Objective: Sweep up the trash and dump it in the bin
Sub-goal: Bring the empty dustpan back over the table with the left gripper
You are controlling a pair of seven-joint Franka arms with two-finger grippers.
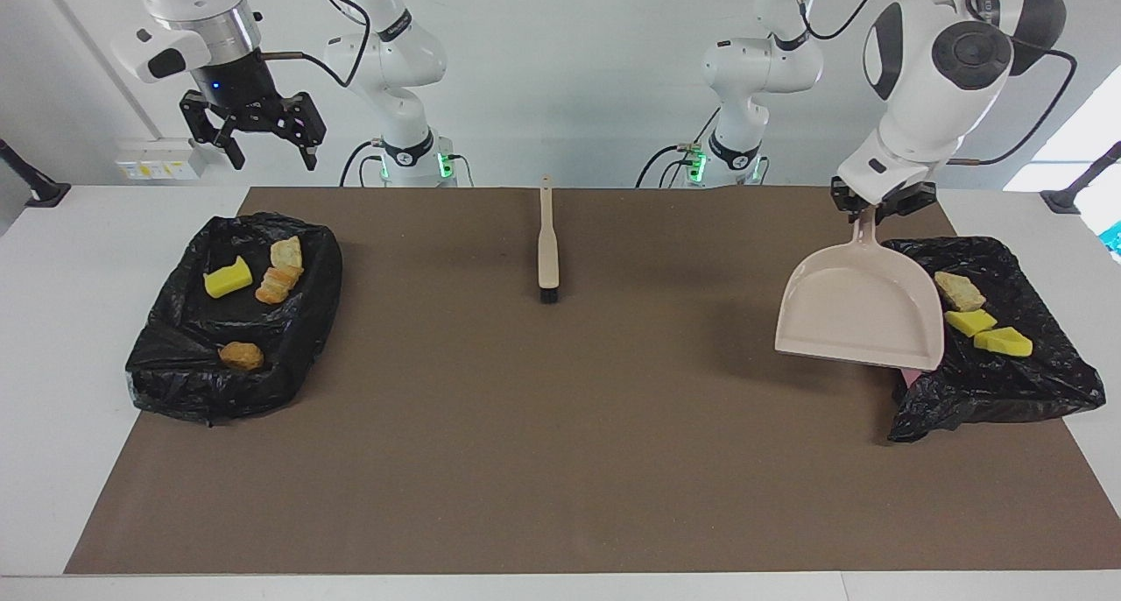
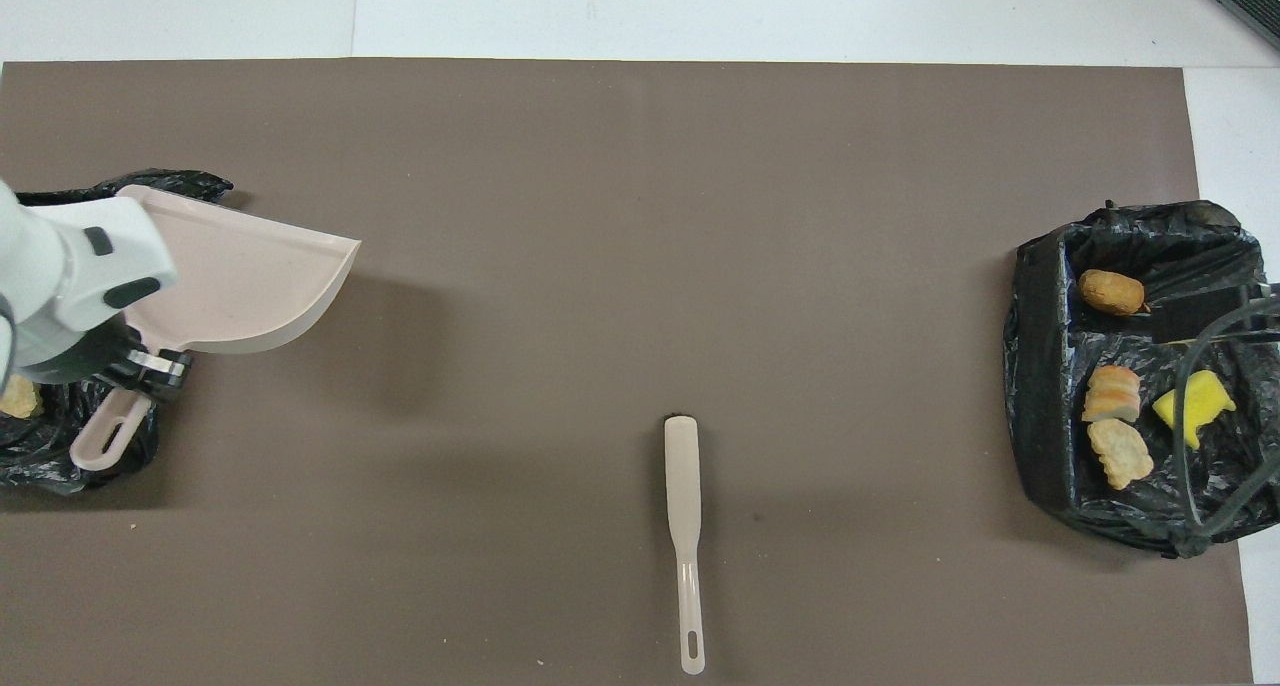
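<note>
Now left fingers [image 1: 878, 209] clamp dustpan [image 1: 863, 316] over bin [image 1: 1007, 382] edge; right fingers [image 1: 267, 145] spread, idle.

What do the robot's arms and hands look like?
Both arms are glossy white and rounded, with dark round caps at the joints and black cables looping off them. Green lights glow at the two bases. The right gripper is black with angular links and a tiny blue light above it. The left gripper is black too, under a white wrist.
</note>
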